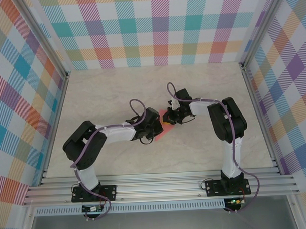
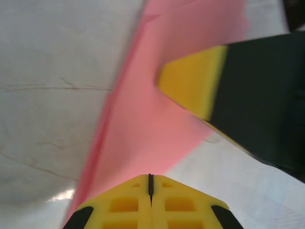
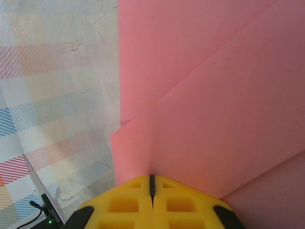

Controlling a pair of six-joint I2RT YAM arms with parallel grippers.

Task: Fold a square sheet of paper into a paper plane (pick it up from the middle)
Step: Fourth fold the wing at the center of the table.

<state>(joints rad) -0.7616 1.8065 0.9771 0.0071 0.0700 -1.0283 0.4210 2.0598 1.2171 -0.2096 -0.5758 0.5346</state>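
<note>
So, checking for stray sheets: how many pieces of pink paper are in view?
1: the folded pink paper mid-table, pinched between the left end effector and the right end effector. Its layers overlap, so another sheet could hide underneath.

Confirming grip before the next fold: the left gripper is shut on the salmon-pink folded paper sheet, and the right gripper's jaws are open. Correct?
Not quite. The right gripper is also shut on the salmon-pink folded paper sheet, as the right wrist view shows. The left gripper is shut on it, as you say.
</note>
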